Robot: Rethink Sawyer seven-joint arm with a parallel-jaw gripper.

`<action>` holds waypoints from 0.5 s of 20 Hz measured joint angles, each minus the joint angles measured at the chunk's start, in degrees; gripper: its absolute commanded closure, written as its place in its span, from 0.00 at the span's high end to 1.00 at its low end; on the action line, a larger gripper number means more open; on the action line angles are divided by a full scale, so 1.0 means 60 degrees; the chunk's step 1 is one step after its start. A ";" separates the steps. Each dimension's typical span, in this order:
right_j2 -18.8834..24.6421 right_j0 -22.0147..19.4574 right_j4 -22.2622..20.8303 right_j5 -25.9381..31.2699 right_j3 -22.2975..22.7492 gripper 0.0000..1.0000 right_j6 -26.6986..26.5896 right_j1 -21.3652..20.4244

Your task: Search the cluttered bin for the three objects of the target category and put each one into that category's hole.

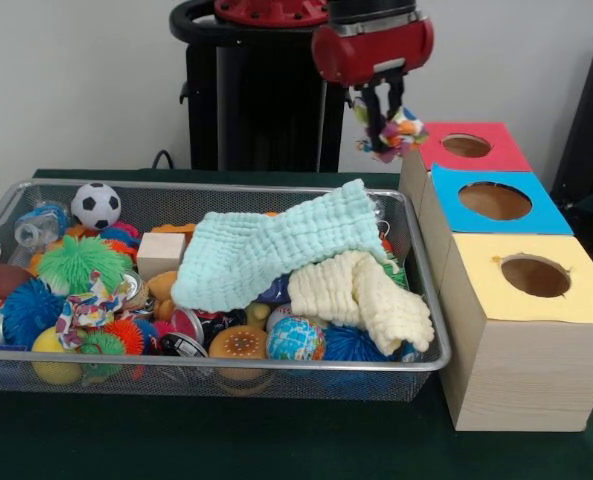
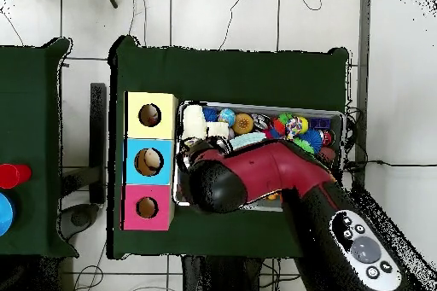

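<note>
Three boxes stand in a row to the right of the wire basket (image 1: 428, 362) in the front view: a yellow-topped box (image 1: 532, 335) nearest, a blue-topped box (image 1: 495, 201) behind it, and a red-topped box (image 1: 468, 146) farthest, each with a round hole in its lid. The hand (image 1: 384, 128) hangs from the red arm (image 1: 372, 45) above the basket's far right corner, just left of the red-topped box, clenched on a polka-dot bundle (image 1: 393, 136) held clear of the surface (image 1: 276, 440). That bundle is a small crumpled wad of white cloth with red, yellow, blue and green spots; the fingers cover its upper part. A second polka-dot bundle (image 1: 88, 310) lies at the near left of the basket among spiky balls, half buried. A mint cloth (image 1: 266, 250) and a cream cloth (image 1: 361, 295) drape over the middle and right of the heap, hiding whatever lies beneath. A soccer ball (image 1: 96, 204) sits at the far left. From overhead, the arm covers most of the basket (image 2: 337, 117) and the hand cannot be made out; the blue-topped box's hole shows something pale inside, too small to identify.
</note>
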 measured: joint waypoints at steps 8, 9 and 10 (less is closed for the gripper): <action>-0.0260 0.0941 0.0302 -0.0573 -0.0003 0.00 0.0002 -0.0179; -0.0336 0.1140 0.0337 -0.0607 -0.0015 0.00 0.0002 -0.0173; -0.0368 0.1223 0.0352 -0.0609 -0.0022 0.00 0.0002 -0.0171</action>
